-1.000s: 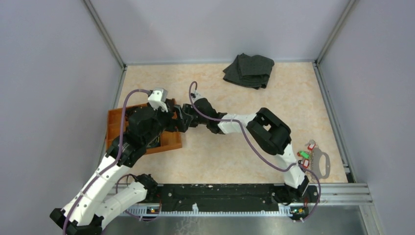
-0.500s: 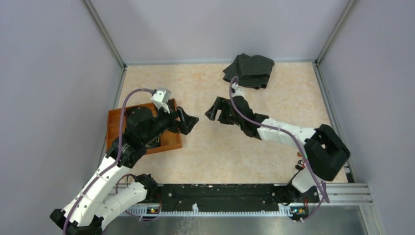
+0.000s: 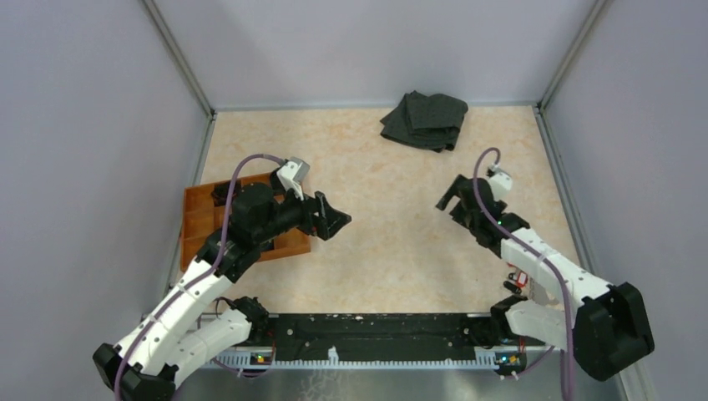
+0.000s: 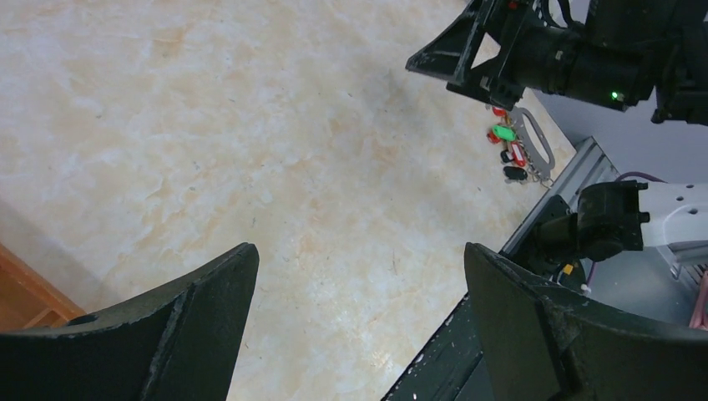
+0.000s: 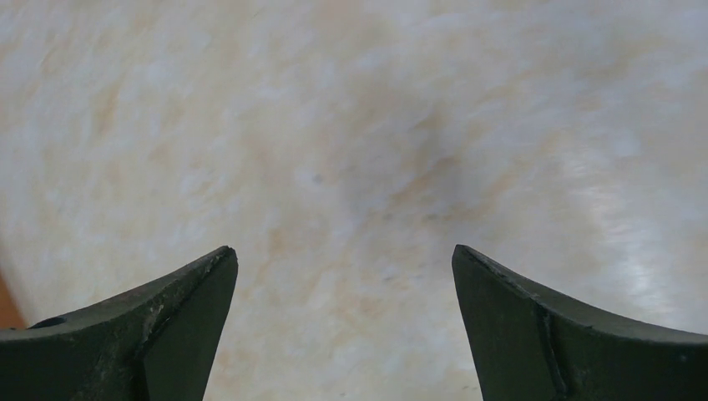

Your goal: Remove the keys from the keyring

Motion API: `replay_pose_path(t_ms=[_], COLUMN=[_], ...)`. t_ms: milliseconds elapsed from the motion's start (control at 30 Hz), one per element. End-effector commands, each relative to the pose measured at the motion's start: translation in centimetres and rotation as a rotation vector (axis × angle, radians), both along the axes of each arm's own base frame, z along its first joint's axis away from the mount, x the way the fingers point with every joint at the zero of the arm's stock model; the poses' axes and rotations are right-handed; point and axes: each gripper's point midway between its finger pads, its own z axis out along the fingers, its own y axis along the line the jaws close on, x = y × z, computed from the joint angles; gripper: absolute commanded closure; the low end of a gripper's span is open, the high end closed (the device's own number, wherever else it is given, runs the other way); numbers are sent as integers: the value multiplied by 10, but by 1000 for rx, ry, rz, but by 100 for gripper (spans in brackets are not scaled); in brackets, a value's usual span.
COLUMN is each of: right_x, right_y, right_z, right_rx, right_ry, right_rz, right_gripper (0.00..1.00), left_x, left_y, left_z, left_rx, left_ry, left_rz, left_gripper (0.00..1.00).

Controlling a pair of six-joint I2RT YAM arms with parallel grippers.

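The keys [image 4: 506, 140], with red, green and black heads, lie bunched on the keyring [image 4: 539, 144], a flat grey plate with a large slot, on the table near the front right rail. In the top view my right forearm covers them except for some red and black bits. My left gripper [image 3: 336, 214] is open and empty over the table just right of the orange tray; its jaws [image 4: 359, 251] frame bare table. My right gripper [image 3: 449, 199] is open and empty over the right middle of the table, far from the keys; its wrist view [image 5: 342, 251] holds only bare table.
The orange gridded tray [image 3: 197, 219] sits at the left under my left arm; its corner shows in the left wrist view [image 4: 15, 294]. A folded black cloth [image 3: 425, 120] lies at the back. A black rail [image 3: 376, 326] runs along the front edge. Grey walls enclose the table.
The two grippers were together beside the tray. My right arm has swung far right, now partly covering the keys from above. My left gripper has moved a little right.
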Motion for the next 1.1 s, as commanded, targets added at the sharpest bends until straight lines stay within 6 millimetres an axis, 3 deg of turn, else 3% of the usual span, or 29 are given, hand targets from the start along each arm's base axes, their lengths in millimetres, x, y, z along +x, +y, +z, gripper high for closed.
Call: replay_pose_path(t_ms=[0,267,533,833,1067], right_x=[-10,-39,-68,-84,-86], right_y=[-80,-178,-241,-279,-271], right_z=[-12,-17,-32,-49,-65], right_rx=[-46,-84,-25,32,79], right_ry=[58,84,71,42,55], right_rz=[-226,-535,-731,-854,-850], right_gripper=[1,1,1,1,1], left_x=[-4,-4,-10,-12,-9], left_y=[-11,-15,-21,-25,-26], left_z=[15,17,12,8,6], left_rx=[-46,-14,-21,-29,-27], left_ry=[-56,-60,-36,-23,-17], left_rz=[-74,-118,-168,-193,-190], left_gripper=[1,1,1,1,1])
